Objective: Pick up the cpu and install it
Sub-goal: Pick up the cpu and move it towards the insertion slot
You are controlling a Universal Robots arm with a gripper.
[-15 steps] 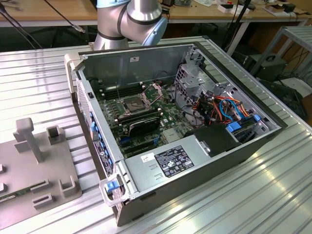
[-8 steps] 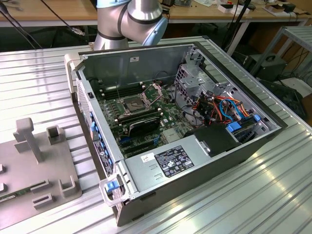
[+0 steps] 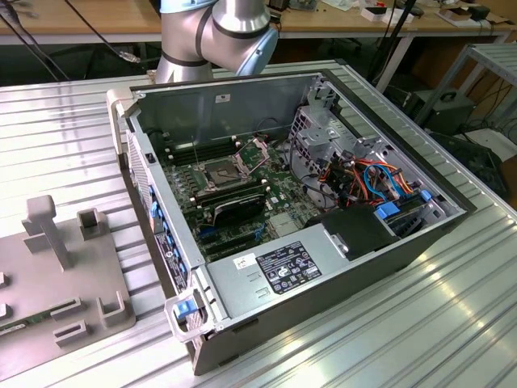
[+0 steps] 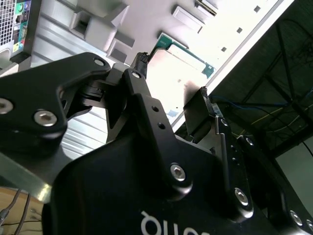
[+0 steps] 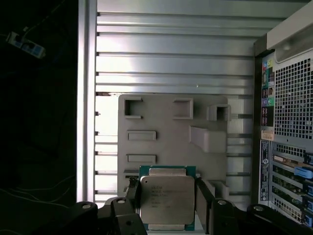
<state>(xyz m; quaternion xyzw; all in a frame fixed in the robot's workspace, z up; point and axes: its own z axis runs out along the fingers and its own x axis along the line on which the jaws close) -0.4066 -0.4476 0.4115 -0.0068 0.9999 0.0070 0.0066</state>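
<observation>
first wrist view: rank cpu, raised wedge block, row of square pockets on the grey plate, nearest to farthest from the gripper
1. The cpu, right at the gripper.
2. The raised wedge block, mid-plate, on the side toward the computer case.
3. The row of square pockets, along the grey plate at its far edge.

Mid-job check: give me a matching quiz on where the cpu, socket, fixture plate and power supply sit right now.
1 cpu
2 socket
3 fixture plate
4 power supply

a on the motherboard
b gripped in the hand
c inside the case, white label on top
d on the ribbed table beside the case

Pairs: 1-b, 2-a, 3-d, 4-c.
</observation>
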